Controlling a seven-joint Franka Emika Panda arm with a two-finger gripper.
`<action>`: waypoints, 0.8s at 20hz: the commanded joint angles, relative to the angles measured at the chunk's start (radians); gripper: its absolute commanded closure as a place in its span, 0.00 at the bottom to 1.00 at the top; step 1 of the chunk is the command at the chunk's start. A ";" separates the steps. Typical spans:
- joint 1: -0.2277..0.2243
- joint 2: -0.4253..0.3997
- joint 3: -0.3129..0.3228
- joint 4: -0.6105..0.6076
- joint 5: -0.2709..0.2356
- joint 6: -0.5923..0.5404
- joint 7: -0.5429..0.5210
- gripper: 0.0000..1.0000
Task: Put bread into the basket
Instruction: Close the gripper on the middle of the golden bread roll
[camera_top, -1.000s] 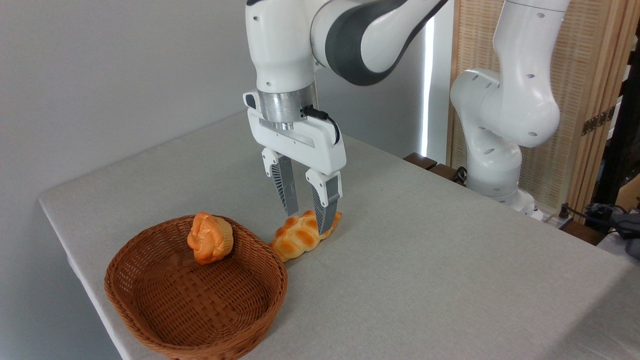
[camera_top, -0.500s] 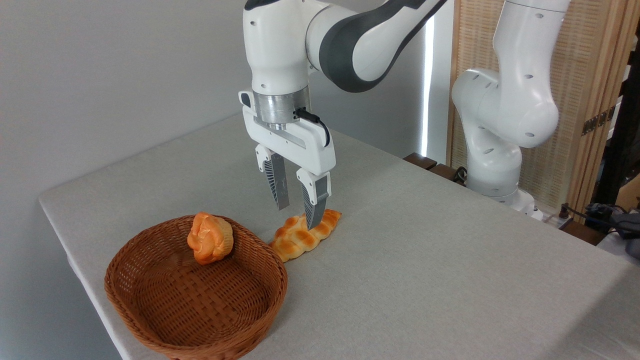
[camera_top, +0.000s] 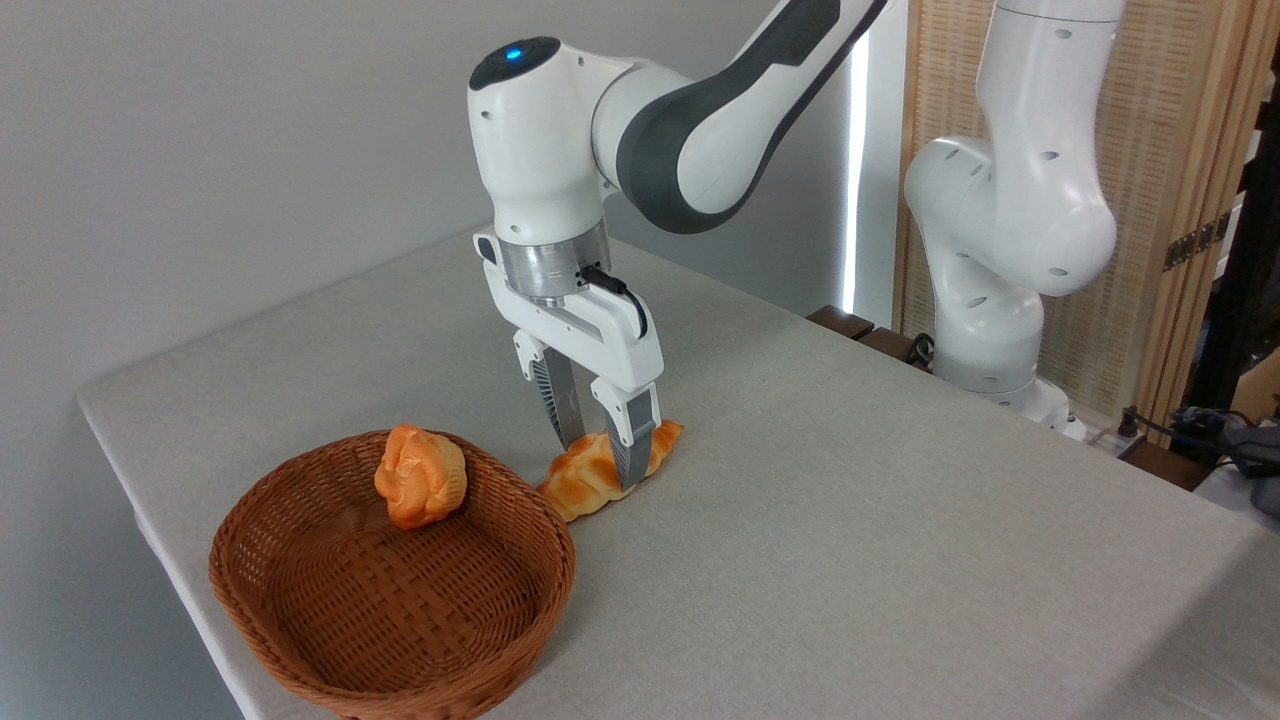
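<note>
Two baked items on view: 1 braided loaf (camera_top: 600, 470) and 1 round muffin-like bun (camera_top: 420, 487). Also 1 wicker basket (camera_top: 300, 640), 1 worktop (camera_top: 850, 520), 1 white robot arm (camera_top: 680, 130) w/ pincer (camera_top: 598, 462).

Pincer points down over the loaf's middle, fingers (camera_top: 632, 440) set wide, one on the near side and one on the far side of the loaf, tips down at crust level. Near finger covers part of the crust. Looks open around the loaf, though actual contact at the pads is hard to confirm from this angle.

Loaf lies on the worktop, outside the basket, just beside its right rim; left end is close to the rim, maybe touching, can't tell. Right end tapers away toward the arm's base side.

Basket sits near the worktop's front-left corner. Inside: only the bun, resting against the far inner wall, near the rim.
</note>
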 joint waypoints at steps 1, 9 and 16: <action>-0.008 0.016 0.005 -0.004 0.021 0.031 0.006 0.00; -0.008 0.012 0.002 0.011 0.007 0.047 -0.004 0.00; -0.008 0.015 0.001 0.019 0.011 0.044 0.003 0.00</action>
